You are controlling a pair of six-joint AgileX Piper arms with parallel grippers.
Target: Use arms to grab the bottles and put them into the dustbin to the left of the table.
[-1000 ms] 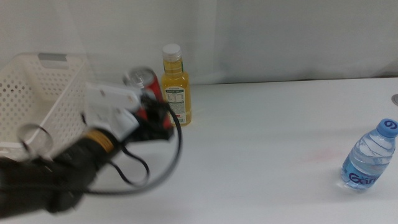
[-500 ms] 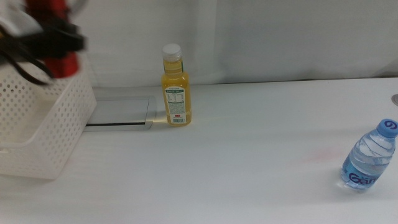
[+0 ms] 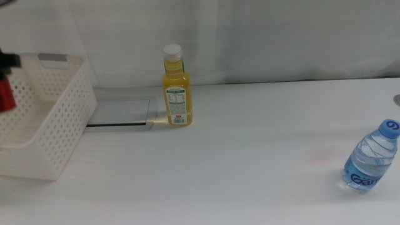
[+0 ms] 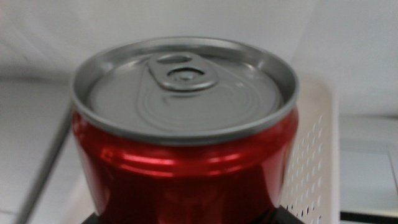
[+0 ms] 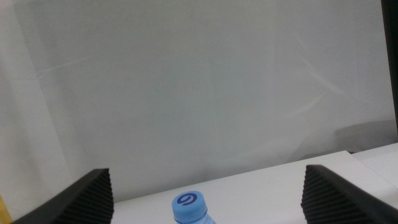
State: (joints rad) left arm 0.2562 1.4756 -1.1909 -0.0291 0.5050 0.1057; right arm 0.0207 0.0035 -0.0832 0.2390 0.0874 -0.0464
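Landmark: the dustbin [image 3: 44, 119], the white perforated basket at the far left of the table [image 3: 250, 156].
Left gripper [image 4: 186, 219]: closed on the red cola can [image 4: 185, 134]. My wrist camera is filled by the can's silver top and red wall, with only a dark sliver of me showing under it.
Can's place: in the middle view just a red scrap shows at the picture's edge, over the dustbin's outer side. I think it hangs above the opening, but the edge cuts it off.
Right gripper [image 5: 205, 202]: waiting, jaws spread wide, with the water bottle [image 5: 190, 208] seen between them and ahead; nothing held.
Orange juice bottle [image 3: 175, 86]: upright, well to the right of the dustbin, with the grey panel [image 3: 119, 114] between them.
Water bottle: upright, far across the table from the dustbin.
Progress: one of three about to be binned, as I judge it.
Risk: if I let go too far outward, the can may clip the rim and fall outside the dustbin.
Risk: dropped from too high, it could bounce or tip the light basket.
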